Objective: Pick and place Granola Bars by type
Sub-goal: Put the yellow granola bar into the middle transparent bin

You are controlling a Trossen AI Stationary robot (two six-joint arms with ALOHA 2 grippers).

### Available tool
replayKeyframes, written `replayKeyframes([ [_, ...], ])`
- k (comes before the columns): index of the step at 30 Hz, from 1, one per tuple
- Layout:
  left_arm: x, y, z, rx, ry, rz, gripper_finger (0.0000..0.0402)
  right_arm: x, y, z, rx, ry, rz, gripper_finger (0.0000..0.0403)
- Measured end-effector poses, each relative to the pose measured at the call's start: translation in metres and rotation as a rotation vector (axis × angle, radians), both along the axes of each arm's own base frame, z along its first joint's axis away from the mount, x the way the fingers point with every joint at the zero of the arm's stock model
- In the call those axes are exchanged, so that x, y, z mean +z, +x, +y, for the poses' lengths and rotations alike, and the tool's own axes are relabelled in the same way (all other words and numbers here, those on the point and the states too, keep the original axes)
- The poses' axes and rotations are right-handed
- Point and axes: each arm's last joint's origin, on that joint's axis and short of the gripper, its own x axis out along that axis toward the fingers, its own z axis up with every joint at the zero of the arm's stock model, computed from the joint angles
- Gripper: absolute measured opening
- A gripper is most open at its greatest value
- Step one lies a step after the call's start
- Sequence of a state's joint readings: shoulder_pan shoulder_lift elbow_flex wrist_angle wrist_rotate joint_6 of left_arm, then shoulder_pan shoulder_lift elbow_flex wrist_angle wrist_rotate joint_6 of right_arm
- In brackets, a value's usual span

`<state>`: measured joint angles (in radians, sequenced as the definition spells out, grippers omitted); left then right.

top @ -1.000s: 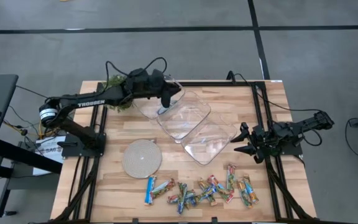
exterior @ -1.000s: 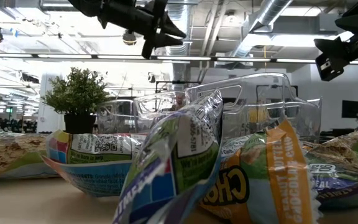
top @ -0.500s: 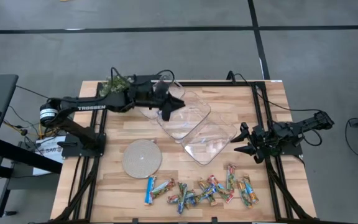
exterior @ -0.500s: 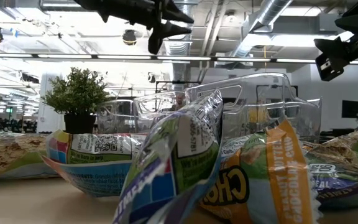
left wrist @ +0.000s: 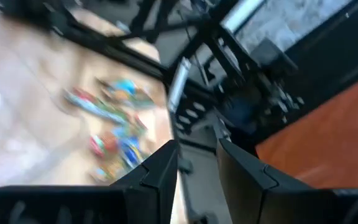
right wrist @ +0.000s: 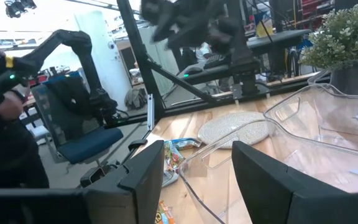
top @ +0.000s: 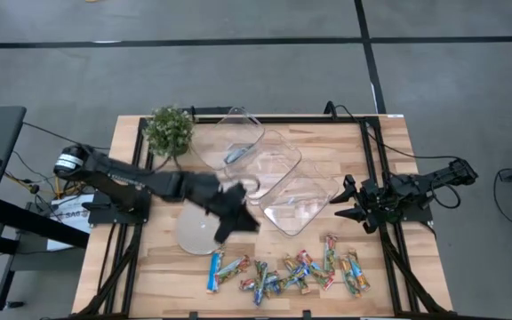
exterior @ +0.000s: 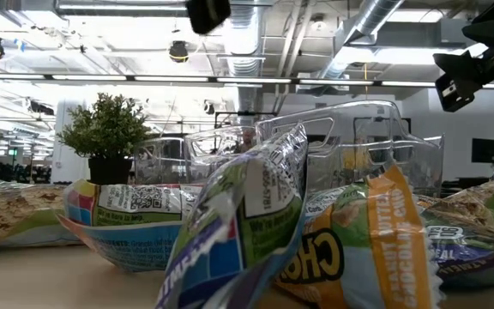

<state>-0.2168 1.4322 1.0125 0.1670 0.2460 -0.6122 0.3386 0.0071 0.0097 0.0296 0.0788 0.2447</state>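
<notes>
Left gripper [top: 236,222]: fingers narrowly apart, empty, above round mat [top: 198,233] edge. Right gripper [top: 348,203]: fingers apart, empty, beside clear trays [top: 278,173]. Granola Bars [top: 284,271] along table [top: 389,151] front edge; one blue bar [top: 236,156] in rear tray. Legible on wrappers, low view: "PEANUT BUTTER CHOCOLATE CHIP".

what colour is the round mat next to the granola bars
Pale grey, with a woven spiral look; the round mat shows best in the high view, partly under the left arm.

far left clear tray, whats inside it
One blue-and-white granola bar lies inside the far left clear tray, by the wall nearest the middle tray. Nothing else shows through the clear plastic. No hand covers it; the left hand is over the grey disc.
</notes>
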Motion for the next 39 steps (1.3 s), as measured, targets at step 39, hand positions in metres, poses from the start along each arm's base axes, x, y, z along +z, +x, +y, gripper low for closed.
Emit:
replayKeyframes([
  [39,-0.089,-0.097,-0.106,0.460,-0.070,0.977,0.0105,0.000,0.000,0.000,0.000,0.000,0.000,0.0184],
])
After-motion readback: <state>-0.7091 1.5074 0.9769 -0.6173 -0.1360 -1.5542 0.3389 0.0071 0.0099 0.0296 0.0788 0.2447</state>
